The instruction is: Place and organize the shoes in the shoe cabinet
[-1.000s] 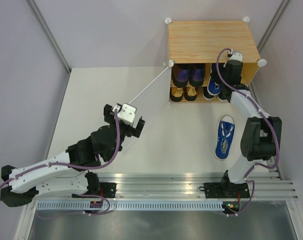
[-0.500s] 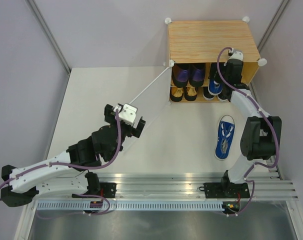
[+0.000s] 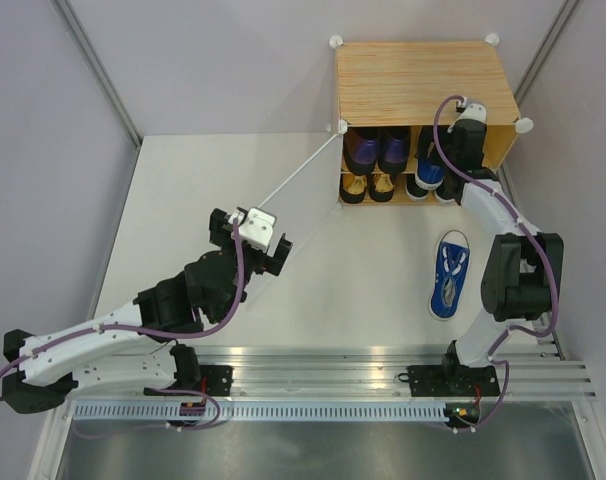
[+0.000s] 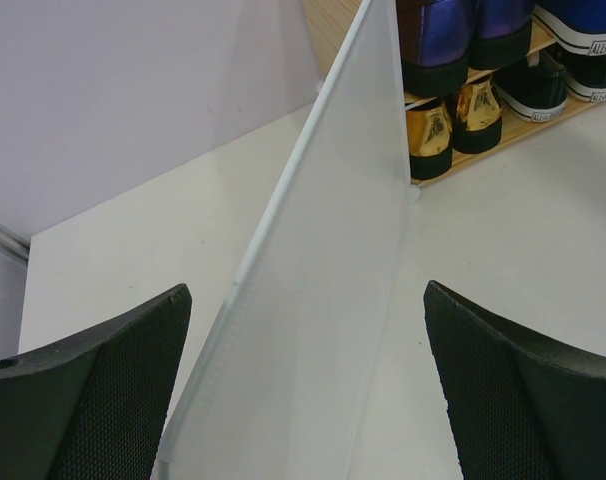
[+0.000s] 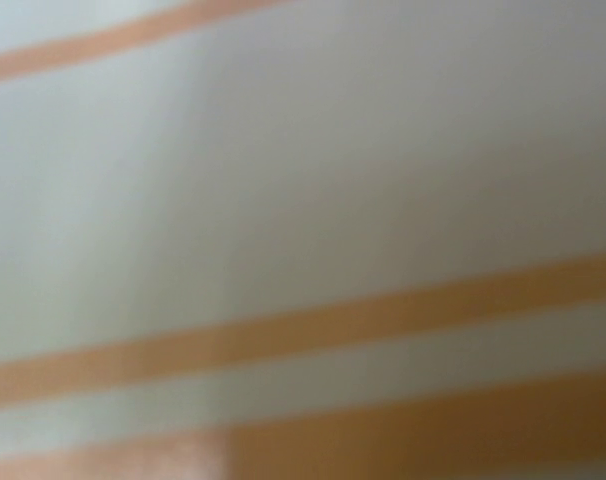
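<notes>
Nearest to you, your left gripper point(image 3: 251, 243) hangs over the white table point(image 3: 203, 180), and its two black fingers point(image 4: 103, 385) are spread wide. The free edge of the white door point(image 4: 323, 280) stands in the gap between them, and neither finger seems to touch it. Over on your right side, one blue sneaker point(image 3: 449, 275) lies alone on the table with its white laces up, well apart from everything else. The door swings out from the front left corner of the shoe cabinet point(image 3: 423, 80) toward your left gripper, so the cabinet is open. The cabinet stands at the far end of the table, on the right. On its top shelf the purple shoes point(image 3: 380, 150) sit on the left, and another blue sneaker point(image 3: 430, 168) sits on the right. On the bottom shelf the gold shoes point(image 3: 368, 186) sit on the left and the black shoes point(image 4: 538, 90) sit on the right. Your right gripper point(image 3: 461, 138) reaches into the top right part of the cabinet, just beside that blue sneaker. Its own camera shows only a blur of white and orange stripes, so you cannot tell how its fingers stand or whether they hold anything.
</notes>
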Tool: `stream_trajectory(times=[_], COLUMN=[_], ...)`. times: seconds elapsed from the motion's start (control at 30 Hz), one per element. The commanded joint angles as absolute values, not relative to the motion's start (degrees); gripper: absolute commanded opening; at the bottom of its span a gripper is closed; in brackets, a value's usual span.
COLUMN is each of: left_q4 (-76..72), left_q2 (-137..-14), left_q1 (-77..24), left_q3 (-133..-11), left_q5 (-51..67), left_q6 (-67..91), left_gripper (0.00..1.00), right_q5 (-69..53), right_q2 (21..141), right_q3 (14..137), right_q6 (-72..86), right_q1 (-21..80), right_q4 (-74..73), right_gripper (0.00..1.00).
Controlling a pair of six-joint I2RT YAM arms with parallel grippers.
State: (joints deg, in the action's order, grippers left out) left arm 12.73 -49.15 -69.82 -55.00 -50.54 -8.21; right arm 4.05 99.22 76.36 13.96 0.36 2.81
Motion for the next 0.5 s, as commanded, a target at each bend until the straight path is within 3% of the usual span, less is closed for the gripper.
stream_trajectory(times=[0.0,0.47], left_q4=[11.3,11.7], left_q2=[-49.2,-48.3], left_q1=[-69.7,-69.7], left_q3=[-55.9,-56.1], left_q5=[-51.1,-50.9], left_q6=[-10.2,-10.3], left_gripper=[0.99,1.00], right_q5=[1.8,2.4], right_q2=[94.5,88.4], right_q3=[76.4,73.3], right_q6=[14.4,14.5], right_q1=[0.4,0.4], right_q4=[8.3,6.9], right_gripper=[0.84,0.84])
